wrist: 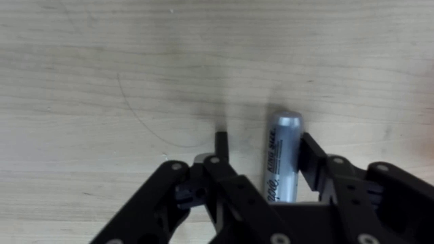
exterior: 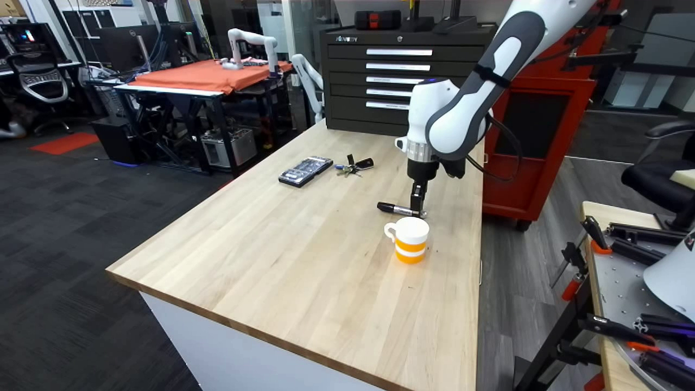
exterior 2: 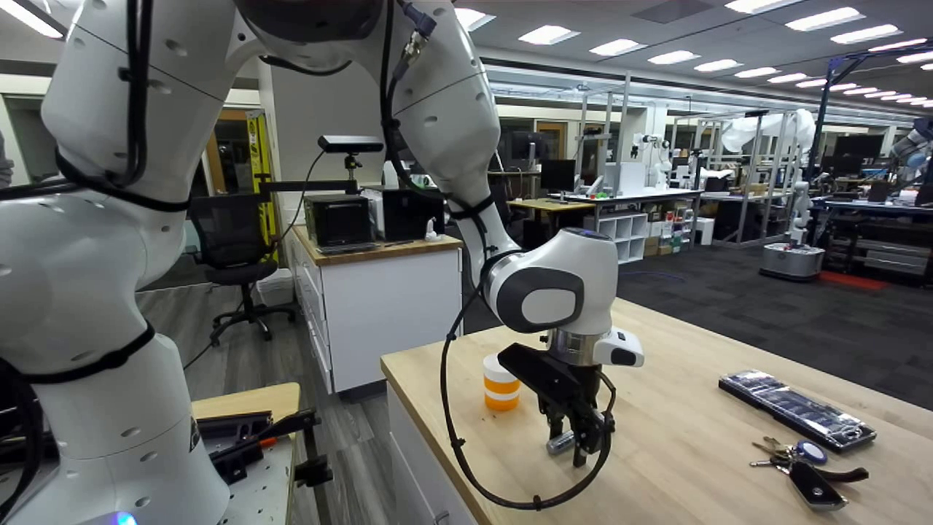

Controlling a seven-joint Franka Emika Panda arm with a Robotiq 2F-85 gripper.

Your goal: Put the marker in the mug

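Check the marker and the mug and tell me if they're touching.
Apart. In an exterior view, bare tabletop shows plainly between the mug and the silver end of the marker, the part nearest it there.

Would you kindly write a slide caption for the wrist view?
Open jaws straddle a silver marker printed "KING SIZE", lying on a wooden tabletop.

At four o'clock in the wrist view, the marker (wrist: pixel 284 159) reads "KING SIZE." – and, toward six, a partly hidden cursive word ending "ie". At twelve in an exterior view, lettering on the tool chest (exterior: pixel 399 73) is too small to read.
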